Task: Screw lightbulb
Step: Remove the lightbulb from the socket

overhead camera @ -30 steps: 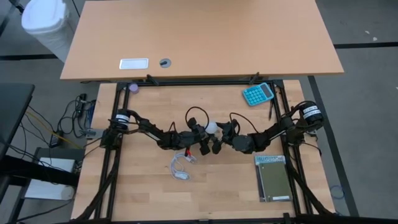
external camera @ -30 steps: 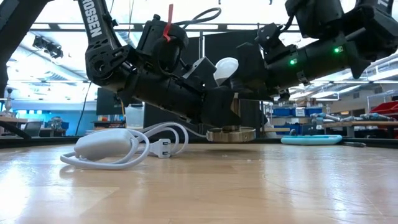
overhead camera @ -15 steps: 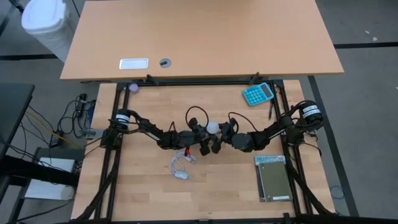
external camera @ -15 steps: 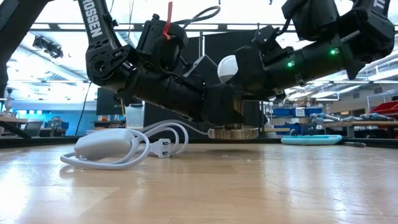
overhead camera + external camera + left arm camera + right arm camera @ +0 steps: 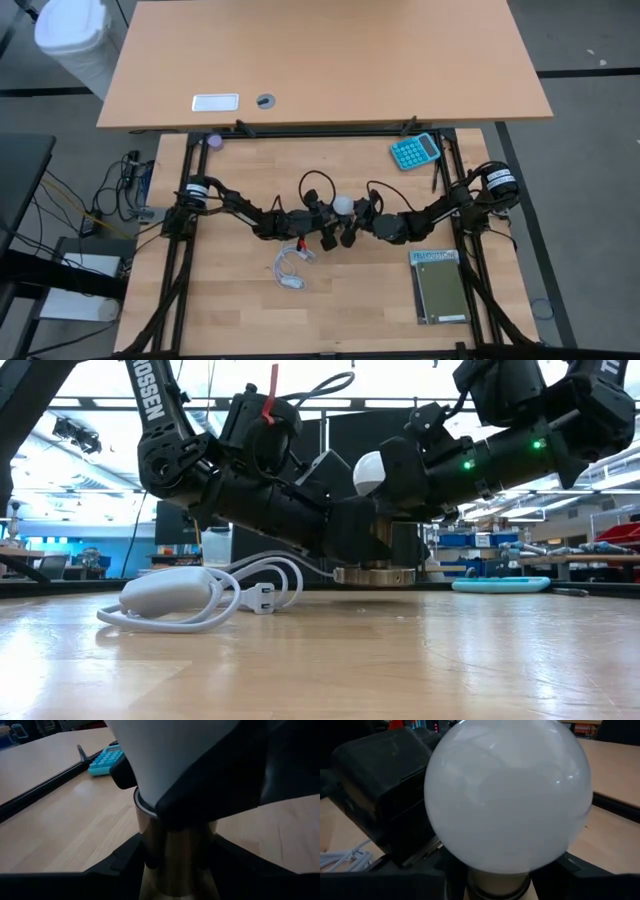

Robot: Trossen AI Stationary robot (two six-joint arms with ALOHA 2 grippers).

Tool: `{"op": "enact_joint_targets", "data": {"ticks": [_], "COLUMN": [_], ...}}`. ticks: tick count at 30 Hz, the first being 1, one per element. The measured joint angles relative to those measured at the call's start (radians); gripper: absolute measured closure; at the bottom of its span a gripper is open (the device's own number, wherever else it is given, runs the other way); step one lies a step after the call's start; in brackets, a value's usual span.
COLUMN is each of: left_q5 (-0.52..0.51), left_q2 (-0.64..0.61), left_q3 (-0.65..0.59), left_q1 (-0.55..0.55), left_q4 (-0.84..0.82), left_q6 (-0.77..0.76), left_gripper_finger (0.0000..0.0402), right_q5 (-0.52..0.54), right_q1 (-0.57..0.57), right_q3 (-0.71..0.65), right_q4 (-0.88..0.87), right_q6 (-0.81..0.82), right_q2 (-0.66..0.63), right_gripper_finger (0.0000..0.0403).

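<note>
Near the middle of the wooden table (image 5: 330, 310) the two arms meet, and the lightbulb (image 5: 343, 206) stands upright between them with its white globe on top. In the low view the lightbulb's (image 5: 368, 470) globe shows just above the dark gripper bodies, and beneath it a round brass-coloured socket (image 5: 373, 574) sits just over the table top; whether it rests on the wood cannot be told. The left gripper (image 5: 327, 229) reaches in from the left and is closed round the socket below the bulb; the left wrist view shows the socket's (image 5: 172, 855) shiny barrel rising between that arm's dark fingers, with the white lightbulb (image 5: 165, 755) filling the space above it. The right gripper (image 5: 352, 213) comes from the right and has its fingers pressed in on the lightbulb: in the right wrist view the globe (image 5: 507, 795) fills nearly the whole picture, its narrow neck going down between that arm's fingers, and the dark body of the left arm stands close behind it. A coiled white cable (image 5: 290, 268) with its plug lies on the table just near of the left gripper. A teal calculator (image 5: 414, 150) lies at the far right of the table, and a dark green notebook (image 5: 440, 288) lies at the near right.
</note>
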Motion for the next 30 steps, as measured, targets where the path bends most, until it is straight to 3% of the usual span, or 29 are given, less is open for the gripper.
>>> {"op": "enact_joint_targets", "data": {"ticks": [7,14,30], "left_q5": [0.019,0.119,0.582], "left_q2": [0.0,0.001,0.001], "left_q3": [-0.002,-0.006,-0.011], "left_q1": [0.0,0.002,0.074], "left_q4": [-0.005,-0.008,0.06], "left_q6": [0.018,0.042,0.086], "left_gripper_finger": [0.0207,0.0207,0.0207], "right_q5": [-0.03,-0.105,-0.398], "right_q1": [0.005,0.007,-0.001], "right_q3": [-0.002,-0.052,-0.093], "right_q4": [-0.001,0.077,0.214], "right_q6": [-0.023,-0.015,-0.157], "right_q2": [0.0,0.0,-0.002], "right_gripper_finger": [0.0235,0.0236,0.0236]}}
